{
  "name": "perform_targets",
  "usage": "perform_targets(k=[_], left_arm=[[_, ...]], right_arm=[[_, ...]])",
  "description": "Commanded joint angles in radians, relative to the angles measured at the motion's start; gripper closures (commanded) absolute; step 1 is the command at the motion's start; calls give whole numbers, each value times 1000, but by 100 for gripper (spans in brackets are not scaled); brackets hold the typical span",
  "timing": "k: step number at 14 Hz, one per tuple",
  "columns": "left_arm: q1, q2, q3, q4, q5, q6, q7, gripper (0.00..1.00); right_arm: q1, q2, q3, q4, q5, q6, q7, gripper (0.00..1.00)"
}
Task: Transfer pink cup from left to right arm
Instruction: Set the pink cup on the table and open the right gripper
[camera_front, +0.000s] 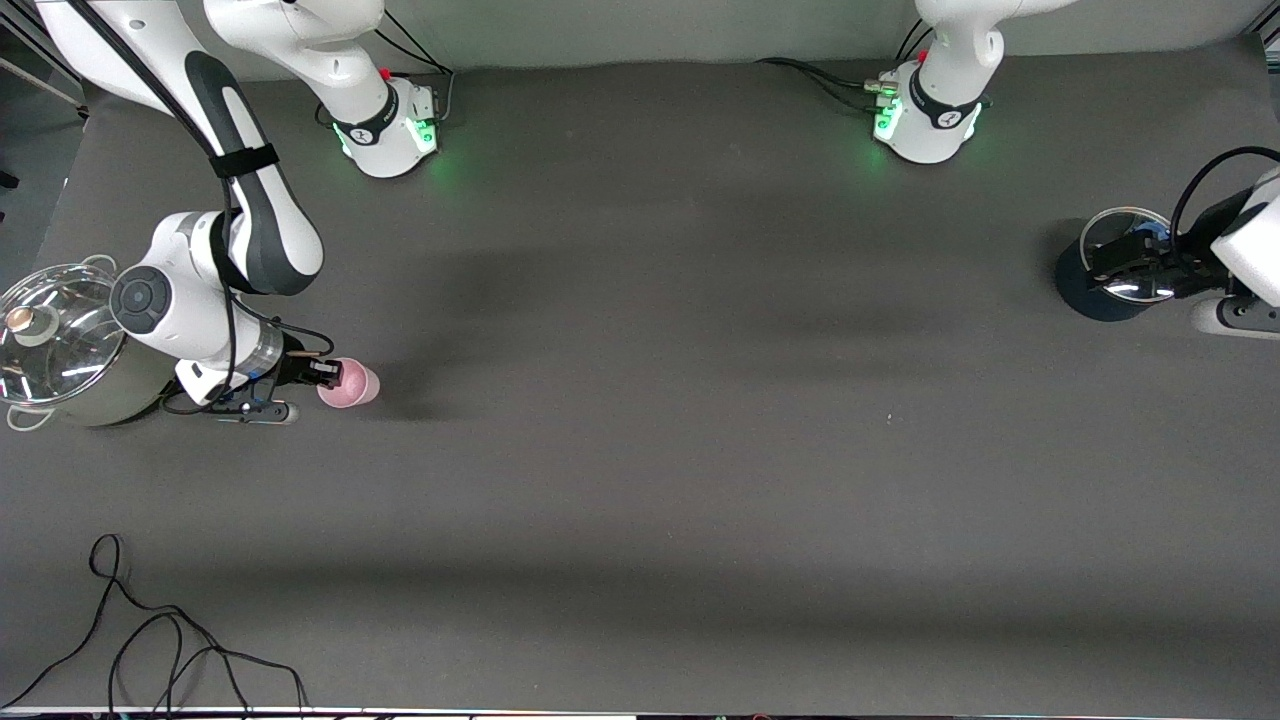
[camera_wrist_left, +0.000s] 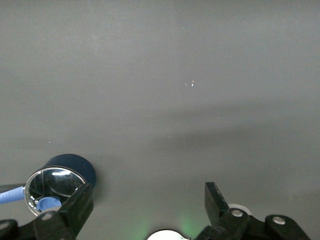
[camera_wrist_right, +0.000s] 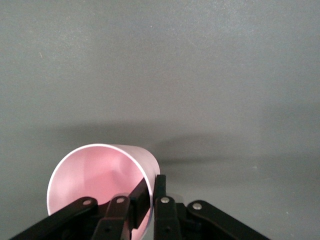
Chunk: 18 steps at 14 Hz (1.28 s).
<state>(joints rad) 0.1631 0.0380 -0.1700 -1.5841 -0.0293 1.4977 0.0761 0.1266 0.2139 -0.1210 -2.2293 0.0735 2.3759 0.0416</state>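
Note:
The pink cup (camera_front: 355, 385) is held upright, low over the table at the right arm's end. My right gripper (camera_front: 325, 374) is shut on its rim. In the right wrist view the cup (camera_wrist_right: 95, 175) shows its open mouth, and my right gripper (camera_wrist_right: 153, 186) pinches the rim wall with one finger inside and one outside. My left gripper (camera_front: 1120, 265) is open and empty at the left arm's end, over a dark blue pot. In the left wrist view its fingers stand wide apart around my left gripper's middle (camera_wrist_left: 147, 192).
A dark blue pot with a glass lid (camera_front: 1085, 297) sits under the left gripper, and it also shows in the left wrist view (camera_wrist_left: 77, 164). A steel pot with a glass lid (camera_front: 60, 345) stands beside the right arm. A black cable (camera_front: 150, 640) lies near the front edge.

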Motion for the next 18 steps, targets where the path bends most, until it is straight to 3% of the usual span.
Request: perform_targets(k=[1,2,4,7,9,10,12,14,16,18], left_arm=[[-26,-49,-9,-25,64,25,-36,0],[-28,-55,-9,-27,66,33,-35,0],[-30,-64,-11,-28,68,33,-19,1],[-28,-73,-11,-28,66,42,-18,1],[-40,-70,-5,-28,63,62,-15,1],[-80,-69,15,-27,61,67,-16,1],[-187,-67,125,-24,63,68,-15,1],[-288,-64,228,-28,63,67,-15,1],[-320,-59,264,-30,63,72,-15,1],[-312,-59,262,-30,63,68,-13,0]], right_arm=[[21,2,-5,-4,-11,16,-12,81],[27,-2,-5,-4,-11,13,-6,57],[27,-10,-5,-3,-11,3,1,44],[28,-39,-6,2,-11,-12,1,43],[30,-77,-6,38,-11,-116,0,42],[30,-106,-6,57,-11,-171,0,39],[31,-168,-5,111,-12,-281,3,21],[31,-197,-3,186,-12,-396,9,18],[31,-225,-3,262,-14,-492,11,0],[33,-232,0,368,-26,-608,14,0]])
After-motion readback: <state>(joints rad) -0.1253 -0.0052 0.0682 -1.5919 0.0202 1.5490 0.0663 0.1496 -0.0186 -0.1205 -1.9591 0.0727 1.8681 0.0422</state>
